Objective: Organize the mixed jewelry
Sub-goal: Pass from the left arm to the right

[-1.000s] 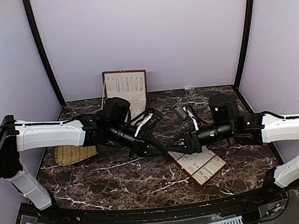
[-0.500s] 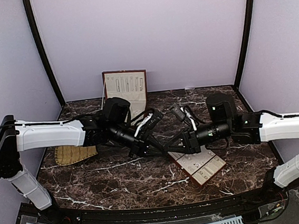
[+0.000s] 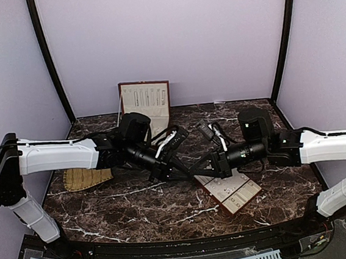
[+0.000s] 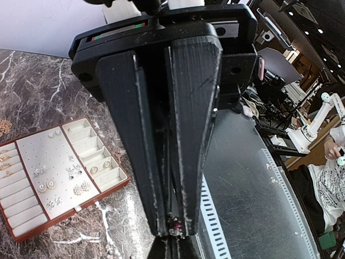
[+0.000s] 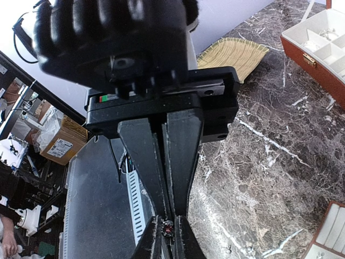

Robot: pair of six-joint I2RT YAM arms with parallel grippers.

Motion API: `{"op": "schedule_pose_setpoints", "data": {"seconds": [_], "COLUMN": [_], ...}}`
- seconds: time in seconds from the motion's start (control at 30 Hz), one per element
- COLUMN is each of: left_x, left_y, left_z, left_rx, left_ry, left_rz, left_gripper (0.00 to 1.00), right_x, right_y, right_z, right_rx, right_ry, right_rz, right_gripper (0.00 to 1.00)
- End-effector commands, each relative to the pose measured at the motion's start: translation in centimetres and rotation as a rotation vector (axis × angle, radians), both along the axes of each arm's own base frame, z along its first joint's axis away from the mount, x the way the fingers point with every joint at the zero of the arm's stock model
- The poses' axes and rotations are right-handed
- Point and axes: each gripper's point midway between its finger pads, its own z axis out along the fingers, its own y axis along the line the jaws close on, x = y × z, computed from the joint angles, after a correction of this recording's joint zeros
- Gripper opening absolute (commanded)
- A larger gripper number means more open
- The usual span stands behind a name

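Observation:
My two grippers meet tip to tip above the middle of the marble table. My left gripper (image 3: 186,175) (image 4: 172,227) is shut on a tiny silvery stud with a red stone (image 4: 177,232), pinched at its fingertips. My right gripper (image 3: 198,175) (image 5: 171,212) is shut, its tips right against that stud (image 5: 168,231); I cannot tell whether it grips any part of it. Several small silvery rings and studs (image 4: 73,174) lie in the cream slotted tray (image 4: 86,205) (image 3: 244,202) just below the right gripper. The bangle hoop is out of view.
An open red-brown box (image 3: 145,100) (image 5: 310,54) stands at the back of the table. A woven straw-coloured mat (image 3: 84,177) (image 5: 232,51) lies at the left under the left arm. The black front ledge (image 4: 253,194) runs along the front edge of the table.
My right arm has shifted slightly left, closing onto the left gripper's tips. The left arm has not moved.

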Motion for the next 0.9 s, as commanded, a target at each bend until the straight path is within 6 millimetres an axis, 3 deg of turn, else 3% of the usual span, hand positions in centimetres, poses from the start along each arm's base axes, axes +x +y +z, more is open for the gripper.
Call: {"op": "schedule_pose_setpoints", "data": {"seconds": [0.0,0.37,0.63,0.77,0.87], "left_x": [-0.6,0.0,0.3,1.1,2.9], "left_y": [0.5,0.4,0.7,1.0,1.5], "left_z": [0.6,0.3,-0.9,-1.1,-0.5], "left_rx": [-0.013,-0.001,0.032,0.047,0.046], "left_ry": [-0.013,-0.036,-0.050,-0.093,-0.132], "left_rz": [-0.014,0.022,0.046,0.099,0.194], "left_gripper": [0.00,0.02,0.38,0.44,0.46], "right_x": [0.5,1.5,3.1,4.3,5.2], "right_y": [0.2,-1.1,-2.7,-4.2,-5.7], "right_z": [1.6,1.5,1.7,0.0,-2.2], "right_rx": [0.033,0.027,0.041,0.012,-0.010], "right_ry": [-0.045,-0.069,-0.091,-0.079,-0.050], "right_rz": [-0.029,-0.135,-0.272,-0.360,-0.419], "right_gripper": [0.06,0.00,0.00,0.00,0.00]}}
